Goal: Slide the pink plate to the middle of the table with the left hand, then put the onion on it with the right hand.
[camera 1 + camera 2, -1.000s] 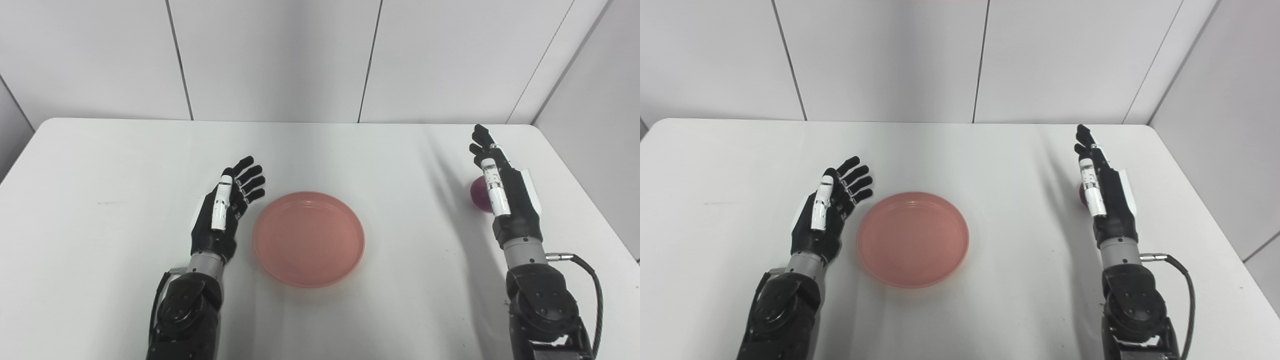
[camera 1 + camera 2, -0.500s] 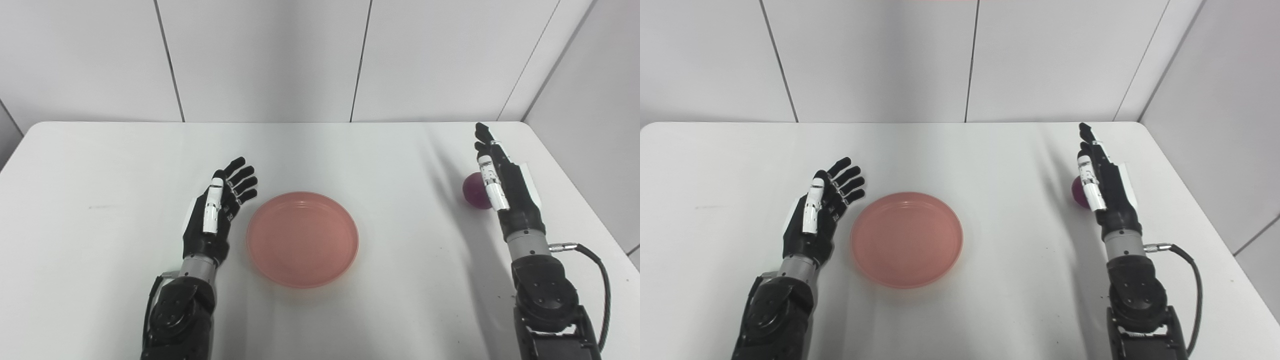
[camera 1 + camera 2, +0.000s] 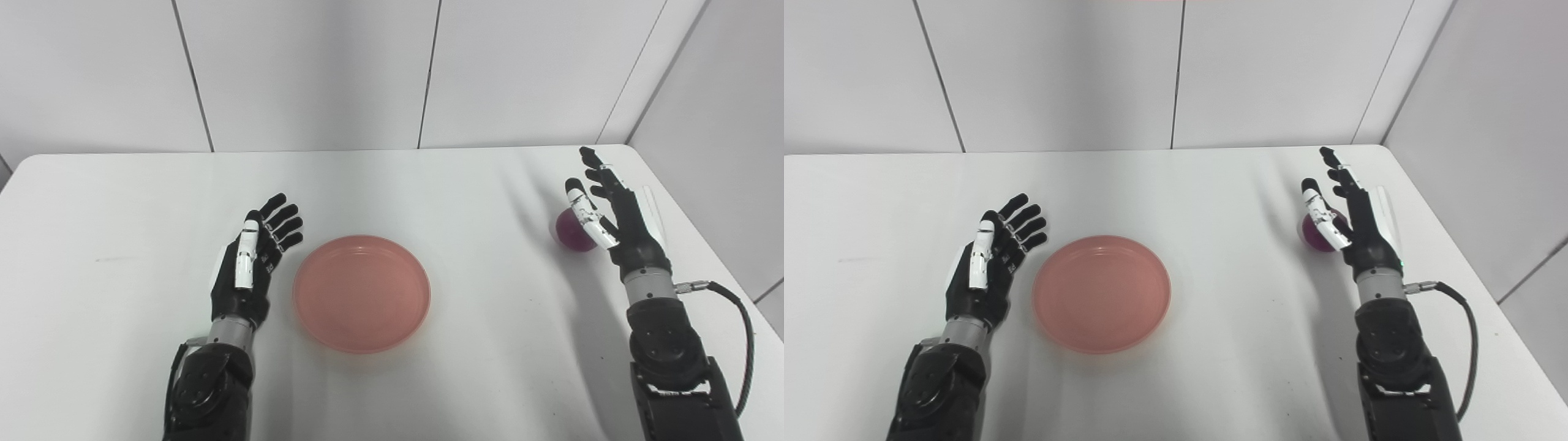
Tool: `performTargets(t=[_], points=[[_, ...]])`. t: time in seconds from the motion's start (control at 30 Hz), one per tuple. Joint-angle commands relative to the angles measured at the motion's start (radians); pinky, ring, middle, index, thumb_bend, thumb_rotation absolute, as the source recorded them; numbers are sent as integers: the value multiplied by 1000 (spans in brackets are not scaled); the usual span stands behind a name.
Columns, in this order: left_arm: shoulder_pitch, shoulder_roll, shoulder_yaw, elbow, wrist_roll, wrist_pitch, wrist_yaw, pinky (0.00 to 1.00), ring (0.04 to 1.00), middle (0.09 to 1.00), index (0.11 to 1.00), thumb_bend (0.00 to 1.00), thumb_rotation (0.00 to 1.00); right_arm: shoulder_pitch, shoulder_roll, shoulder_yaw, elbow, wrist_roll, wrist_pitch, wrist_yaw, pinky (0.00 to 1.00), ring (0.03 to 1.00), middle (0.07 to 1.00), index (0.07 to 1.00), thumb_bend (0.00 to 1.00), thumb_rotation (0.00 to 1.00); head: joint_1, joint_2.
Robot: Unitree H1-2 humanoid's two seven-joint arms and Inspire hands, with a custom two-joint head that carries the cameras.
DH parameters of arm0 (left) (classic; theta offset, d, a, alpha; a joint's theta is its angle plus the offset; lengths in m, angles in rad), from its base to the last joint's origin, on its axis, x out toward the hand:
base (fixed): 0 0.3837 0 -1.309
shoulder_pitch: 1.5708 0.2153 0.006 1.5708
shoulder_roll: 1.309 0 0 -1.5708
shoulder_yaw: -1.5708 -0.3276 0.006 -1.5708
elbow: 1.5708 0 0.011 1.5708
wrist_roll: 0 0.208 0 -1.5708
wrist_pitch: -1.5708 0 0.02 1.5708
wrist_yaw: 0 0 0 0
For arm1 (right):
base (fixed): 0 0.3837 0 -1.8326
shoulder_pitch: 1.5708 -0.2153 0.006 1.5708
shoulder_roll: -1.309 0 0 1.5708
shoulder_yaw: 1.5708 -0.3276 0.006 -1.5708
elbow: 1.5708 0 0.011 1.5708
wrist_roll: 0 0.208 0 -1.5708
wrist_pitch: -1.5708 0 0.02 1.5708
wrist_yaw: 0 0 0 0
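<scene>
The pink plate (image 3: 361, 293) lies empty near the middle of the white table (image 3: 429, 196). My left hand (image 3: 251, 260) is open, fingers spread, just left of the plate and apart from its rim. The purple onion (image 3: 569, 233) rests on the table at the far right. My right hand (image 3: 606, 211) is open, its palm facing the onion from the right, thumb in front of it. I cannot tell whether the hand touches it. Both also show in the right eye view: the plate (image 3: 1101, 293) and the onion (image 3: 1314, 235).
The table's right edge (image 3: 704, 257) runs close behind my right hand. White wall panels stand behind the table. A black cable (image 3: 738, 331) loops off my right forearm.
The camera has turned to the right, so the whole picture has shifted left. My right hand has opened its thumb and turned toward the onion. The left hand stays open beside the plate.
</scene>
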Motion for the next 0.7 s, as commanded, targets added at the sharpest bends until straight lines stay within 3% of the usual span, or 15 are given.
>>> performTargets(t=[0.0, 0.3, 0.5, 0.67], points=[[2, 10, 4, 9, -6, 11, 1, 800, 814, 818, 802, 377, 1000, -42, -24, -14, -21, -9, 15, -8, 837, 895, 917, 919, 558, 698, 1, 1], [2, 16, 6, 9, -11, 13, -3, 797, 812, 819, 802, 382, 1000, -57, -49, -12, -11, -70, 71, -17, 795, 866, 891, 906, 719, 473, -7, 1], [1, 17, 9, 9, -13, 20, -5, 796, 812, 821, 804, 384, 1000, -62, -61, -10, 8, -129, 84, -33, 784, 864, 889, 907, 778, 364, -12, 1], [4, 16, 8, -2, -9, 25, -3, 786, 807, 815, 800, 379, 1000, -61, -65, -15, 20, -144, 87, -33, 781, 865, 893, 912, 804, 334, -12, 2]])
